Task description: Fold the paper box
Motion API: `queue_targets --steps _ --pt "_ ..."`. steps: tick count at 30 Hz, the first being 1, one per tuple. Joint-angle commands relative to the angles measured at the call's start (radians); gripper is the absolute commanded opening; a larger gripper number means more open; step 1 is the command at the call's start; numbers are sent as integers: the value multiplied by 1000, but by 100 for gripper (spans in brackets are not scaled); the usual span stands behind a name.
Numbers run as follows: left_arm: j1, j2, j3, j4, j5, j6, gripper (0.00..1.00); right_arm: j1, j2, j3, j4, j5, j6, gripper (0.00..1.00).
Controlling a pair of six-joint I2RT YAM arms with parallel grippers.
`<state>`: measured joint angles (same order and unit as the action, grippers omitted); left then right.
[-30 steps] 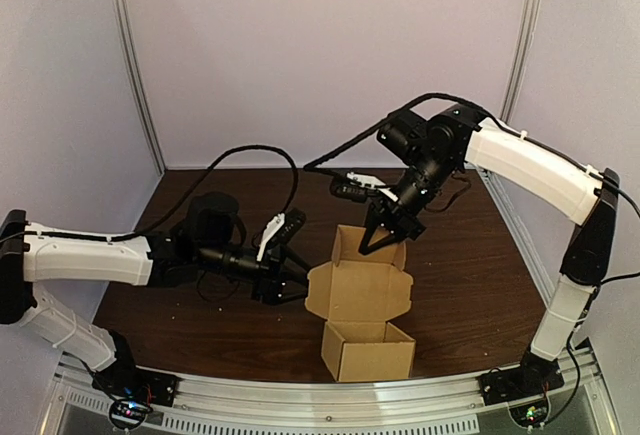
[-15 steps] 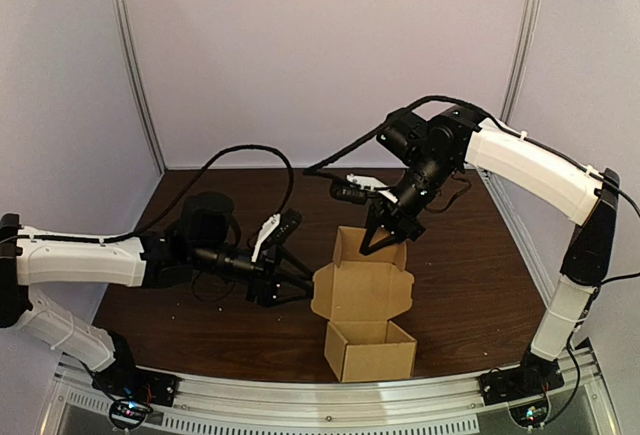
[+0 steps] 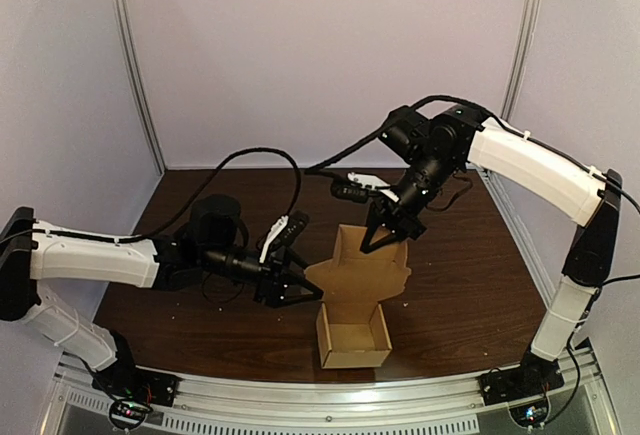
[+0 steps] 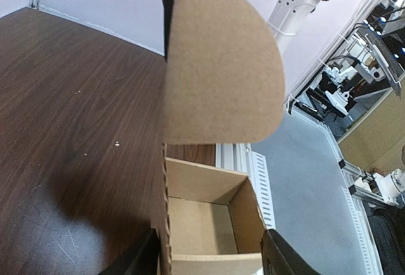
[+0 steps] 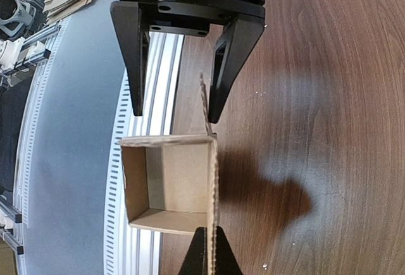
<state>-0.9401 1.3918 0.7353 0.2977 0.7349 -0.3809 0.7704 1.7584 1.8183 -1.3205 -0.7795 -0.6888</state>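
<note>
While the right gripper (image 3: pixel 376 243) has its jaws open around the top edge of the tall lid (image 3: pixel 358 277), the paper box (image 3: pixel 352 340) sits open on the brown surface (image 3: pixel 200 325), close to the front rail (image 3: pixel 300 395). The lid stands up from the back wall of the box. The left gripper (image 3: pixel 306 285) is low at the lid's left side. Its jaws are open, one on each side of the thin card edge. They may be touching the card, but I cannot tell.
</note>
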Motion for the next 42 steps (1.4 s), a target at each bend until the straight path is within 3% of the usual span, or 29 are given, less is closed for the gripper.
queue_targets --steps 1,5,9,13,18,26,33,42 --pt "-8 -37 32 -49 -132 37 55 7 -35 -2 19 23 17 0" --pt "-6 -53 51 -138 -263 76 36 7 -26 -8 87 63 117 2" --pt "-7 -47 58 -169 -332 90 15 7 -3 -8 104 7 172 4" --pt "-8 -51 45 -144 -362 94 0 6 37 -11 96 -40 214 20" --pt "-7 -92 3 -88 -378 96 0 -22 73 -1 61 -53 211 33" --pt "-4 -143 -36 -46 -415 72 0 -157 -36 -67 60 -279 131 58" --pt "3 -162 -50 31 -404 25 0 -181 -121 -178 133 -285 117 61" --pt "14 -187 -77 96 -440 -27 0 -190 -178 -339 400 -152 292 61"
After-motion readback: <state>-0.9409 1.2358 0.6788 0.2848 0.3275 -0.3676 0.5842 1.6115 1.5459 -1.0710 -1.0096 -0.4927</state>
